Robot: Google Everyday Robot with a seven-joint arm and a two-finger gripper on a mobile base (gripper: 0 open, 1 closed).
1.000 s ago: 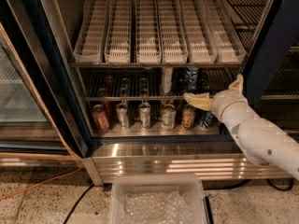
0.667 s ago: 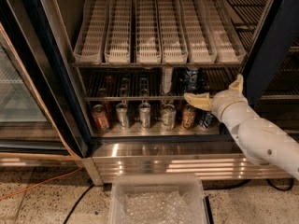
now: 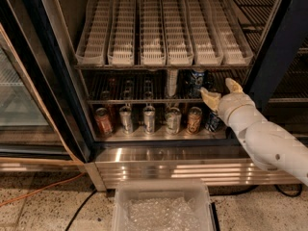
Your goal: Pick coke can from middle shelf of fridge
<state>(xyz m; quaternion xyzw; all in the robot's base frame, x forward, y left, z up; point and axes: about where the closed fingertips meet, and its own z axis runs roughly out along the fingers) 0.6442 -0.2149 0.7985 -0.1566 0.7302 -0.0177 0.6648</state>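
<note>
A clear bin (image 3: 163, 206) is seen nearest, below and left of the gripper (image 3: 221, 91). Behind it, also below the gripper, the ribbed steel base of the fridge (image 3: 192, 167) is met. A row of cans is stood on the floor inside, below and left of the gripper, among them a copper-brown can (image 3: 102, 121) and an orange-tan can (image 3: 194, 120).

The gripper is held at the right end of the middle shelf (image 3: 144, 101), at its front rail, with its two tan fingers (image 3: 210, 98) spread and nothing between them. Just left of the gripper, a blue can (image 3: 196, 80) and a tall white can (image 3: 172, 83) are placed on that shelf.

The coke can (image 3: 111, 85) is judged to be the dim red one far left of the gripper, set back on the same shelf.

Trouble is to be expected from that gap. If the gripper is driven straight in, the blue can would be caught or knocked instead. If it is swept left, the cans between could be toppled, or the rail struck.
</note>
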